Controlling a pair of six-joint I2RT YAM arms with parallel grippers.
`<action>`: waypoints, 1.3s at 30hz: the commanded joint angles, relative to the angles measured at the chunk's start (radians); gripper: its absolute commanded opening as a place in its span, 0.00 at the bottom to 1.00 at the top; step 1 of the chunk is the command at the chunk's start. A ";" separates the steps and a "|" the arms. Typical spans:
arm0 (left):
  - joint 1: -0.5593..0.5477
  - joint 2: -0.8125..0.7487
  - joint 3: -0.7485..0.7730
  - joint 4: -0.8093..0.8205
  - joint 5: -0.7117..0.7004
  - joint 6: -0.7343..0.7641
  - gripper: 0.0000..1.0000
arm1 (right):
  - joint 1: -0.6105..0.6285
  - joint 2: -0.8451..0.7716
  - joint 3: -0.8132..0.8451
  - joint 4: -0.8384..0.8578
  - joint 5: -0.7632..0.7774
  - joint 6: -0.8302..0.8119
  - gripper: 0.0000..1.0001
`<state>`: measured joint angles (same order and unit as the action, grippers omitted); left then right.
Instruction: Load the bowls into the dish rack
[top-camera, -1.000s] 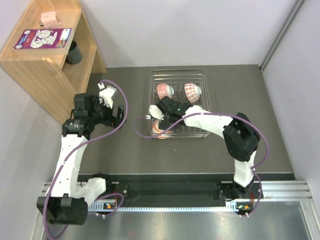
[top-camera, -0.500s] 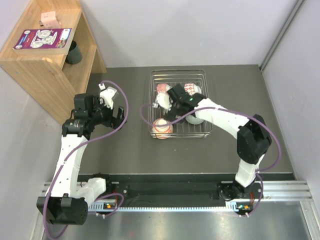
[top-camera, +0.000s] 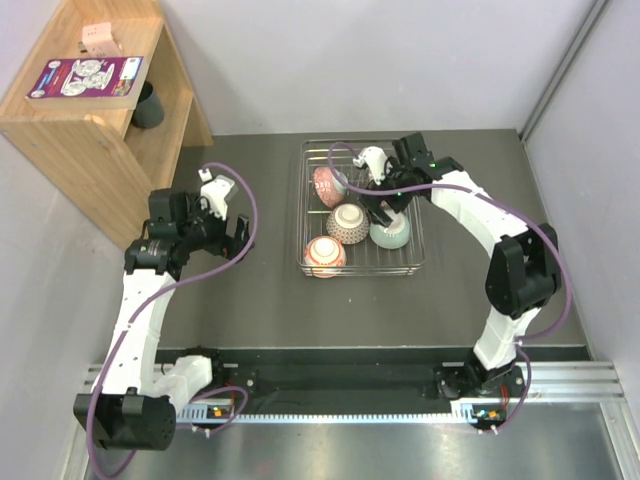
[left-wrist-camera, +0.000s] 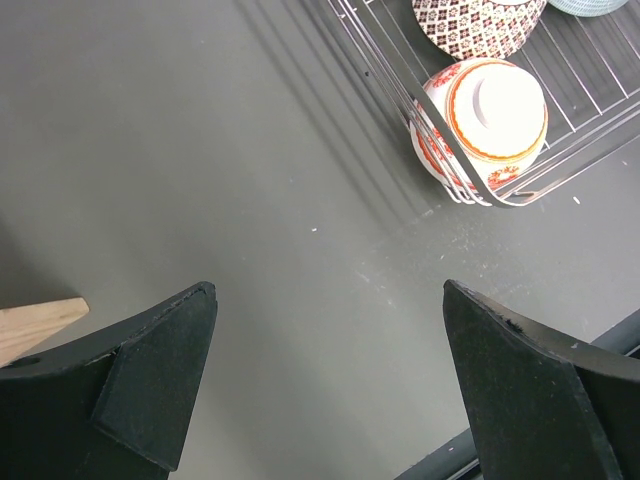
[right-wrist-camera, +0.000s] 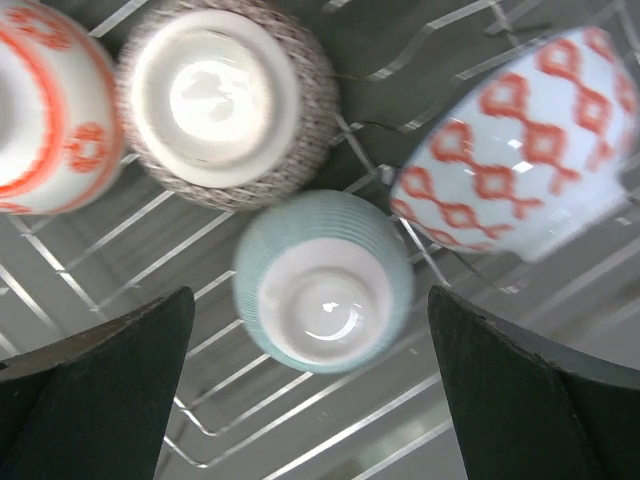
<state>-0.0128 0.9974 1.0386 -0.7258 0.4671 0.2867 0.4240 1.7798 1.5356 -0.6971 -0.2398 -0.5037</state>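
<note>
Over the dish rack's upper right, my right tool hangs wide open and empty, having just set the red-orange floral bowl inside, five bowls now racked; my left tool waits open, empty.

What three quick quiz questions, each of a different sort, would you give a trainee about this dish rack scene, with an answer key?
1. True or false: the left gripper holds a bowl.
2. The wrist view of the right gripper shows, between its fingers: A, the mint green bowl; B, a spoon; C, a plate?
3. Which bowl sits at the near left corner of the dish rack?
Key: 1 false, it is open and empty. 2 A. 3 The red-orange floral bowl.
</note>
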 joint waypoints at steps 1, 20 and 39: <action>0.007 -0.011 -0.006 0.020 0.022 0.009 0.99 | -0.013 0.029 0.011 -0.022 -0.219 0.013 1.00; 0.007 -0.022 -0.022 0.017 0.028 0.014 0.99 | -0.082 0.124 -0.008 -0.093 -0.300 -0.024 1.00; 0.005 -0.060 -0.046 0.014 0.034 0.022 0.99 | -0.079 -0.065 -0.217 -0.211 -0.369 -0.116 1.00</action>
<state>-0.0120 0.9615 1.0039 -0.7261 0.4824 0.2913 0.3435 1.8011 1.3148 -0.8108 -0.5907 -0.6094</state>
